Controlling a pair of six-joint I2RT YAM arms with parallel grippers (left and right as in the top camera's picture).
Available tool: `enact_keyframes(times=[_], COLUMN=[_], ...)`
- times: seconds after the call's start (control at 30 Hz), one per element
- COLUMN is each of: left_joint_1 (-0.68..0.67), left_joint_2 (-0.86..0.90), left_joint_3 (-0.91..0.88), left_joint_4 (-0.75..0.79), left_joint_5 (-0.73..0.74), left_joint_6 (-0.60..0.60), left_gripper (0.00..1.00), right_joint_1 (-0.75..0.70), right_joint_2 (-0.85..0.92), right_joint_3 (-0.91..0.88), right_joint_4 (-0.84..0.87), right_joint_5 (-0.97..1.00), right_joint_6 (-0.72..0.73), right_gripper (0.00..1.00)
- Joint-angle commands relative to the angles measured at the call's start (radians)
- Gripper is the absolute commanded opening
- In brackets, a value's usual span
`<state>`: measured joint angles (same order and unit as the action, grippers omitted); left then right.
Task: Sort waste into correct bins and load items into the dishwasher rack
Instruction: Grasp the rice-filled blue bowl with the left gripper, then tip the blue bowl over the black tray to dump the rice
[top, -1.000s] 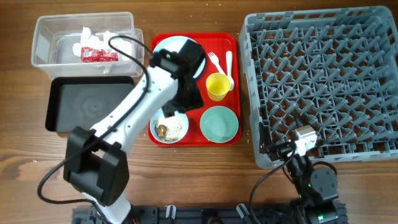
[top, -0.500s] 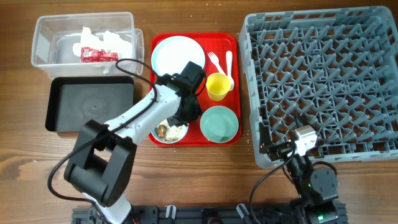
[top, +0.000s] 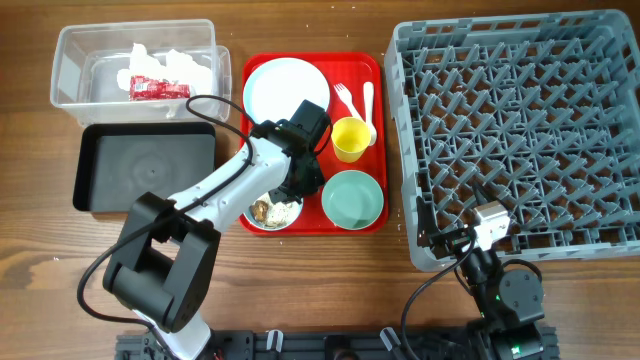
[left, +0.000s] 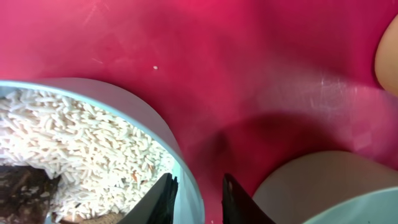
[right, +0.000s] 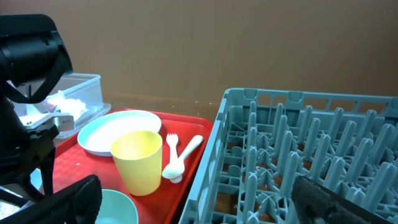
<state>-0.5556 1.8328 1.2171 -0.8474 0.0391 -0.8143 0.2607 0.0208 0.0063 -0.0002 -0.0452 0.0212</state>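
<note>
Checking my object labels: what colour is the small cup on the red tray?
Yellow; the cup shows best in the right wrist view.

I am finding no text, label, brand or number that I can actually read. The only print I am seeing is on the small red wrapper lying inside the clear tub. From overhead its pale marks are showing only as a blur, far too small for me to make out a single letter or figure.
</note>
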Motion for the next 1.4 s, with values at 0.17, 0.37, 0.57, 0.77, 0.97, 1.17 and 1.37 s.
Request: enact_keyframes(times=[0.17,0.37,0.57,0.77,0.97,1.17,1.37], left_joint_1=[-0.004,-0.024,-0.058,-0.058,-0.047,-0.035,0.006], left_joint_2=[-0.004,-0.004,-0.004,-0.004,-0.054,-0.152,-0.165], left_joint_3=[-0.009,-0.01,-0.01,-0.01,0.053,0.1,0.163], left_joint_4=[0.002,-0.001,-0.002,-0.009,-0.051,-0.105,-0.171], left_joint_5=[-0.025,-0.026,-0.076,-0.097,-0.043,-0.047,-0.021], left_joint_6=[-0.002,-0.002,-0.002,-0.002,0.079,0.209,0.314], left_gripper=[0.23,0.2,0.14,0.04,0.04,0.04,0.04], right_joint_1=[-0.003,-0.003,-0.003,-0.003,-0.003,-0.003,-0.003], right_joint_2=[-0.001,-0.001,-0.001,-0.001,-0.001,-0.001,-0.001], right_joint_3=[-0.001,-0.001,-0.001,-0.001,-0.001,-0.001,-0.001], right_joint_4=[0.002,0.002,0.002,0.002,0.002,0.002,0.002], right_joint_5=[-0.009,-0.009,-0.009,-0.009,-0.009,-0.009,-0.009], right_joint_6=[0.005,0.005,0.005,0.005,0.005,0.005,0.006], right_gripper=[1.0,1.0,1.0,1.0,1.0,1.0,1.0])
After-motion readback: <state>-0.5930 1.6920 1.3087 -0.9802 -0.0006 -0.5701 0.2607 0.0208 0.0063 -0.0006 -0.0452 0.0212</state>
